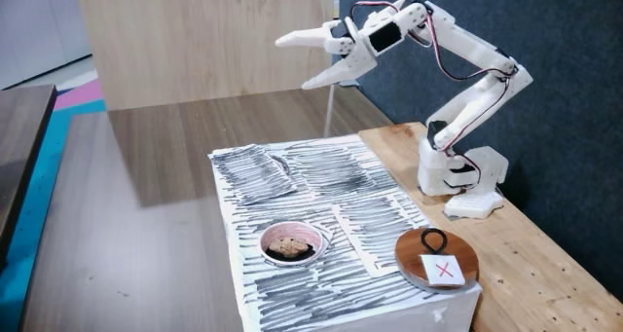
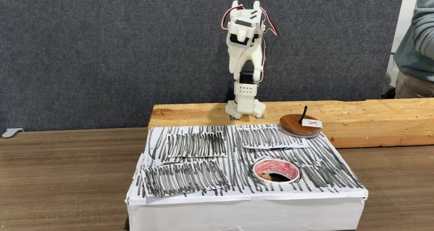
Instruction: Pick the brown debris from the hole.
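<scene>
White two-finger gripper (image 1: 304,61) raised high in a fixed view, fingers spread wide apart with nothing between them, well above and behind the paper-covered box (image 1: 321,303); same gripper (image 2: 243,6) seen end-on atop the folded white arm (image 2: 245,68) in the other fixed view, spread not readable from that angle; brown debris (image 1: 286,245) lying inside the hole (image 1: 313,239), a lumpy tan clump on the dark floor of the opening, ringed by the pale rim; hole (image 2: 277,168) near the front right of the box top in the front-facing fixed view, rim showing red-and-white markings, debris not made out in the dark interior there; black-and-white streaked paper (image 2: 196,144) spread over the whole box top; round wooden disc (image 1: 465,259) with a black ring and a white card bearing a red X, resting at the box corner against the wooden plank (image 1: 545,264); disc (image 2: 298,129) just behind the hole in the front-facing fixed view; arm base (image 1: 472,186) standing on the plank; part of a person's sleeve (image 2: 417,41) at the right edge
</scene>
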`<state>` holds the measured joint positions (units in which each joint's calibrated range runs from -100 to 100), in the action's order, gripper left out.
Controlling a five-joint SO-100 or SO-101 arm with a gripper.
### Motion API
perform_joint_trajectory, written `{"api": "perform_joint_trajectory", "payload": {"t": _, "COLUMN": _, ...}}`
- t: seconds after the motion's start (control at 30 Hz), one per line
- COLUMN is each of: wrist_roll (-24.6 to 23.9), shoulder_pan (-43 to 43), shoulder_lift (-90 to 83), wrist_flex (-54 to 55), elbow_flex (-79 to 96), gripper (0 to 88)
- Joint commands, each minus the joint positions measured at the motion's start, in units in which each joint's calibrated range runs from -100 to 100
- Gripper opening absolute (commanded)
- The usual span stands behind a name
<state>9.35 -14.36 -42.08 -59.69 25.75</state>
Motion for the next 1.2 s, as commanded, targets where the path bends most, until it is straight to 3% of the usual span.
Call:
{"api": "perform_joint_trajectory", "payload": {"t": 0.0, "wrist_roll": -5.77, "shoulder_pan": 18.31, "shoulder_lift": 11.84, "wrist_flex": -0.22, "elbow_flex": 10.05, "gripper": 28.1}}
{"api": "perform_joint_trajectory", "payload": {"t": 0.13, "wrist_roll": -5.82, "shoulder_pan": 18.31, "shoulder_lift": 11.59, "wrist_flex": -0.22, "elbow_flex": 10.05, "gripper": 25.8}}
{"api": "perform_joint_trajectory", "payload": {"t": 0.27, "wrist_roll": -5.87, "shoulder_pan": 18.31, "shoulder_lift": 11.51, "wrist_flex": -0.22, "elbow_flex": 10.05, "gripper": 14.2}}
{"api": "perform_joint_trajectory", "payload": {"t": 0.4, "wrist_roll": -5.87, "shoulder_pan": 18.31, "shoulder_lift": 11.51, "wrist_flex": -0.22, "elbow_flex": 10.05, "gripper": 8.0}}
{"api": "perform_joint_trajectory", "payload": {"t": 0.63, "wrist_roll": -6.03, "shoulder_pan": 18.31, "shoulder_lift": 11.51, "wrist_flex": -0.22, "elbow_flex": 9.96, "gripper": 12.5}}
{"api": "perform_joint_trajectory", "payload": {"t": 0.87, "wrist_roll": -5.72, "shoulder_pan": 18.31, "shoulder_lift": 11.51, "wrist_flex": -0.06, "elbow_flex": 9.61, "gripper": 23.4}}
{"api": "perform_joint_trajectory", "payload": {"t": 1.17, "wrist_roll": -5.72, "shoulder_pan": 18.31, "shoulder_lift": 12.76, "wrist_flex": 0.70, "elbow_flex": 8.89, "gripper": 23.8}}
